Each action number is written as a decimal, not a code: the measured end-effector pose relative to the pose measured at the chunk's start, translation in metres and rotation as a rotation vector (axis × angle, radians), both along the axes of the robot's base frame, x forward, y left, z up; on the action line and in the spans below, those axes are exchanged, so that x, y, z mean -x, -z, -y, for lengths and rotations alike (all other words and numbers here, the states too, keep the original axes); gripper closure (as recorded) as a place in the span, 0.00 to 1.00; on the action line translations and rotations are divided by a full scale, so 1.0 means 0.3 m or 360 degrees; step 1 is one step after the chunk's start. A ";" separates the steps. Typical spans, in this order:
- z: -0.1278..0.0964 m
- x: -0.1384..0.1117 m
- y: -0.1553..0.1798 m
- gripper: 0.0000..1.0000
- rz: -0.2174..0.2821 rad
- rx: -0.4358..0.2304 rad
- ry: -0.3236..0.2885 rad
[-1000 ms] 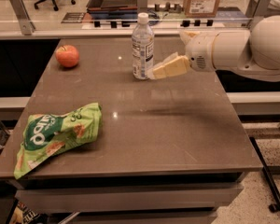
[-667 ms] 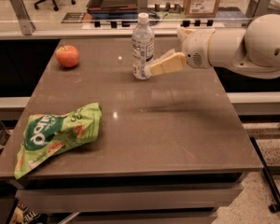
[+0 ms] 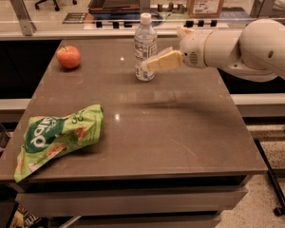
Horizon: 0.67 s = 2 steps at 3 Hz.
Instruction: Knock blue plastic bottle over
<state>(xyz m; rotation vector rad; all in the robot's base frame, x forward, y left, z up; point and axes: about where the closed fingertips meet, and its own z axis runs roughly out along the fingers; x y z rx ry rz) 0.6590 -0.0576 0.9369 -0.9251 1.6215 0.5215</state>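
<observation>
Possibly the blue plastic bottle (image 3: 143,39) is only slid, not tipped, by the gripper (image 3: 151,64) placed against its lower label; its opening cannot be told.

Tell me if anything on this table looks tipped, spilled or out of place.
Nothing stands out. The bottle is upright with the pincer at its right side; the apple sits back left. Only the bag, front left, lies crumpled.
</observation>
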 end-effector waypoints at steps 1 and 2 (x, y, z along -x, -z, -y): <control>-0.040 -0.029 0.024 0.00 -0.0024 -0.0035 -0.0024; -0.085 -0.068 0.054 0.00 -0.0052 -0.0061 -0.0074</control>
